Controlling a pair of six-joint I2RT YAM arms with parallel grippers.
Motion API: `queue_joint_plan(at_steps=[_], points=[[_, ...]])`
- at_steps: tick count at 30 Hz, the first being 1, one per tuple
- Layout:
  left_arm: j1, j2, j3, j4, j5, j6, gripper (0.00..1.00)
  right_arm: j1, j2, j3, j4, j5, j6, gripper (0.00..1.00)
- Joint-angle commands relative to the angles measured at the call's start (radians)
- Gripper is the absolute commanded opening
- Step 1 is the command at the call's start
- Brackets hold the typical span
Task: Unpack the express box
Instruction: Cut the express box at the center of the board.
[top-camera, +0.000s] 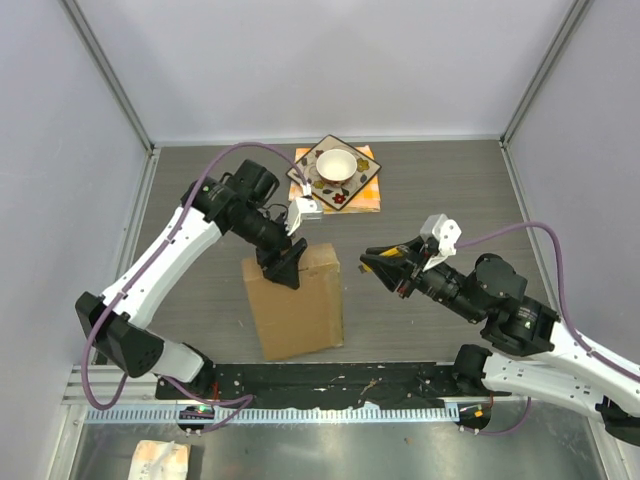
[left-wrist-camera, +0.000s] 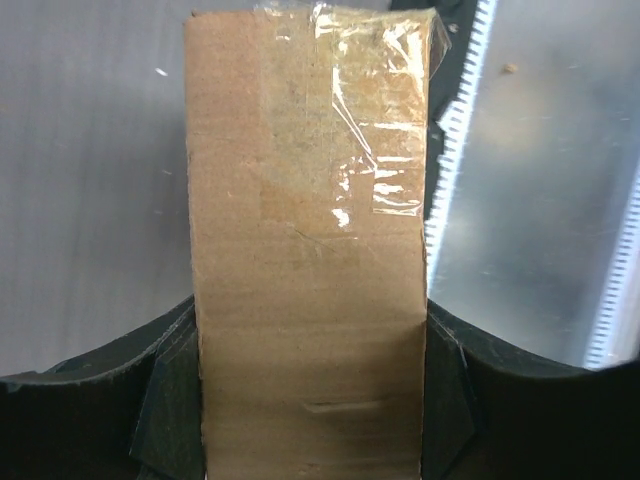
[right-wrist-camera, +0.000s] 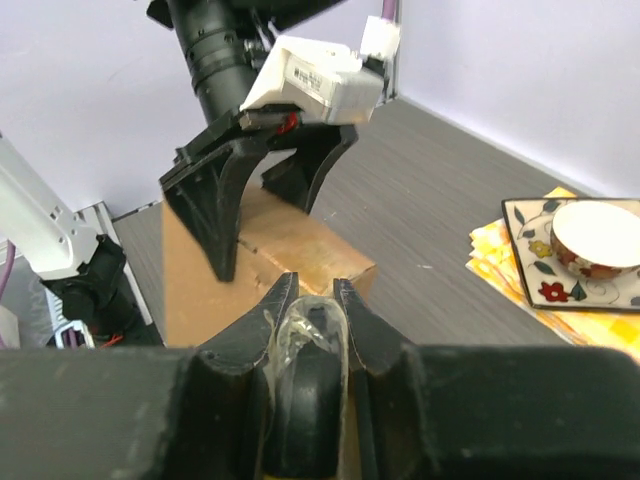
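The express box (top-camera: 295, 305) is plain brown cardboard and stands raised on the table between the arms. My left gripper (top-camera: 285, 262) is shut on its far upper end. In the left wrist view the box's narrow face (left-wrist-camera: 305, 250), with clear tape on its far part, fills the gap between the two fingers (left-wrist-camera: 165, 400). My right gripper (top-camera: 385, 268) hovers just right of the box, apart from it. In the right wrist view it (right-wrist-camera: 312, 295) is shut on a yellow-and-black cutter knife, with the box (right-wrist-camera: 290, 245) just beyond.
A flower-patterned square plate (top-camera: 318, 190) with a white bowl (top-camera: 337, 164) lies on a yellow cloth at the back centre; it also shows in the right wrist view (right-wrist-camera: 530, 260). A toothed rail (top-camera: 330, 410) runs along the near edge. A small packet (top-camera: 160, 460) lies at bottom left.
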Motion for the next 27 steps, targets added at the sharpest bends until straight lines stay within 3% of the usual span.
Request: queue_joint_plan(at_steps=[1,3,7,10,15,20,27], points=[[0.016,-0.077,-0.080,0.039,0.160,-0.155,0.29,0.000,-0.004,-0.049,0.241,-0.002,-0.106,0.01],[0.037,-0.141,-0.172,0.105,0.195,-0.183,0.28,0.000,0.005,-0.092,0.321,-0.010,-0.109,0.01],[0.120,-0.305,-0.368,0.415,0.182,-0.281,0.24,0.000,0.042,-0.132,0.398,-0.018,-0.106,0.01],[0.209,-0.388,-0.468,0.520,0.171,-0.304,0.22,0.004,0.083,-0.141,0.443,-0.022,-0.129,0.01],[0.352,-0.440,-0.571,0.560,0.290,-0.321,0.24,0.011,0.193,-0.115,0.513,-0.061,-0.181,0.01],[0.360,-0.460,-0.623,0.468,0.376,-0.177,0.21,0.036,0.276,-0.131,0.623,-0.076,-0.197,0.01],[0.373,-0.430,-0.617,0.357,0.421,-0.063,0.17,0.117,0.361,-0.183,0.812,0.022,-0.270,0.01]])
